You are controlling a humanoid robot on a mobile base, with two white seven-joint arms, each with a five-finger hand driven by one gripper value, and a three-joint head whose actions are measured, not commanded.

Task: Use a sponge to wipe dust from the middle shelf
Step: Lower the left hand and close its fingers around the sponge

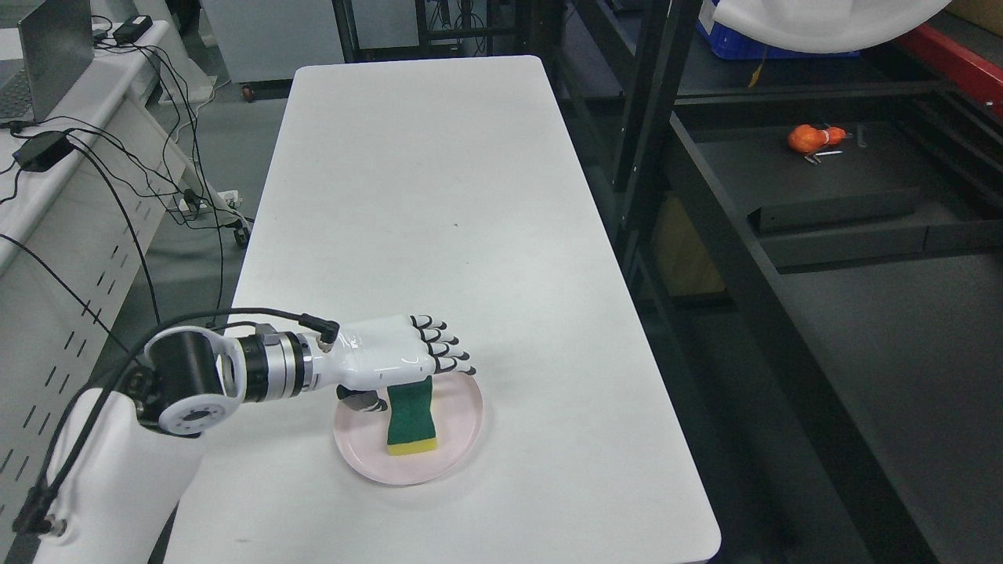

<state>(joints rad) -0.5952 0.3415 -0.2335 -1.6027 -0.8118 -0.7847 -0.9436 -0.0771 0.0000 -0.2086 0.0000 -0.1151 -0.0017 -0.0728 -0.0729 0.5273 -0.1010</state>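
Your left hand [392, 362] hovers over the sponge [412, 423] on the pink plate [462, 439], fingers [447, 356] extended together, gripping nothing, on the white desk [439, 196].

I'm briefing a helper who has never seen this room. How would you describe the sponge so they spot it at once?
Start at the long white table and look to its near end, where a pale pink plate sits. The sponge lies on that plate beneath the robot's left hand. It is a block with a dark green top and a yellow base, the only thing on the plate.

White left hand [392, 362], black-tipped fingers [443, 350], black cable [235, 315]
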